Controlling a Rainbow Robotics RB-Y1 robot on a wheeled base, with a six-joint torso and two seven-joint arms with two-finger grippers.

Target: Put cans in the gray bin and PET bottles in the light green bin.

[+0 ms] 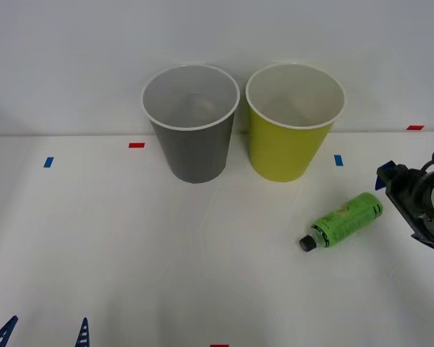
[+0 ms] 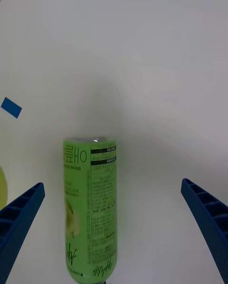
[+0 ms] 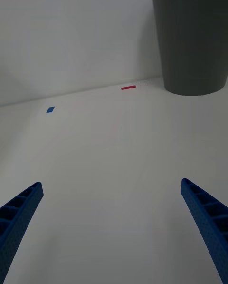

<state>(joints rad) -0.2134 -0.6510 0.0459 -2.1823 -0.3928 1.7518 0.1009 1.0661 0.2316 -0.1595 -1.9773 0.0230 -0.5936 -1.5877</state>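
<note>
Green-labelled PET bottle (image 1: 346, 220) lies near light green bin (image 1: 289, 148), beside right gripper (image 1: 412, 199).

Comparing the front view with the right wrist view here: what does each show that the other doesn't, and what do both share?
Front view alone: the gray bin and the light green bin upright side by side, plus the left gripper low at the near edge. Right wrist view alone: the label's small print. Both: the PET bottle lying on its side on the white table, and the right gripper.
</note>
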